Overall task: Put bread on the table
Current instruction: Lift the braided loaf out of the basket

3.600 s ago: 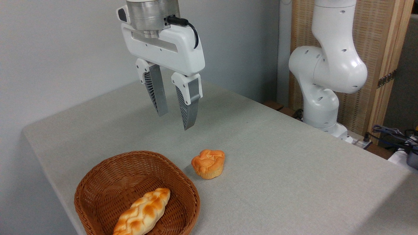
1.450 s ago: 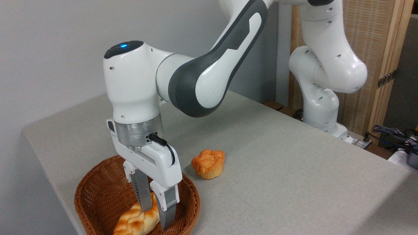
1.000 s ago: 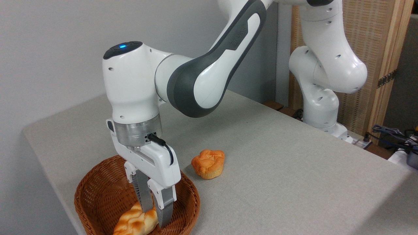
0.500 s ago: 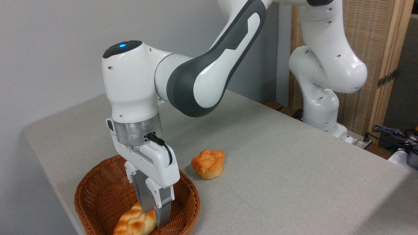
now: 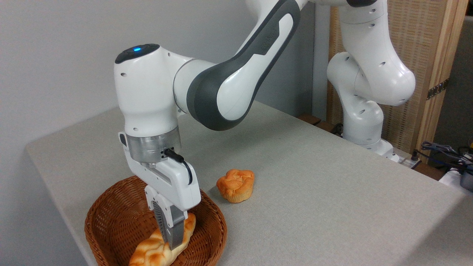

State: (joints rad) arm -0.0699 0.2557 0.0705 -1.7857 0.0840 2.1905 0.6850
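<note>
The bread [image 5: 151,251], a pale braided loaf with golden-orange plaits, is inside the brown wicker basket [image 5: 111,221] at the lower left. My gripper [image 5: 170,236] points straight down into the basket and is shut on the loaf around its middle. The loaf's right end shows beside the fingers [image 5: 176,232]. Its lower end is cut off by the frame's bottom edge. The table [image 5: 295,184] is a wide light grey-beige top.
A small round orange bun [image 5: 235,184] sits on the table just right of the basket. The robot's white base [image 5: 364,122] stands at the table's far right edge. Cables [image 5: 443,153] lie beyond it. The table's left edge runs close to the basket.
The gripper came down from above the table into the basket, closed its fingers on the bread, and is still low in the basket.
</note>
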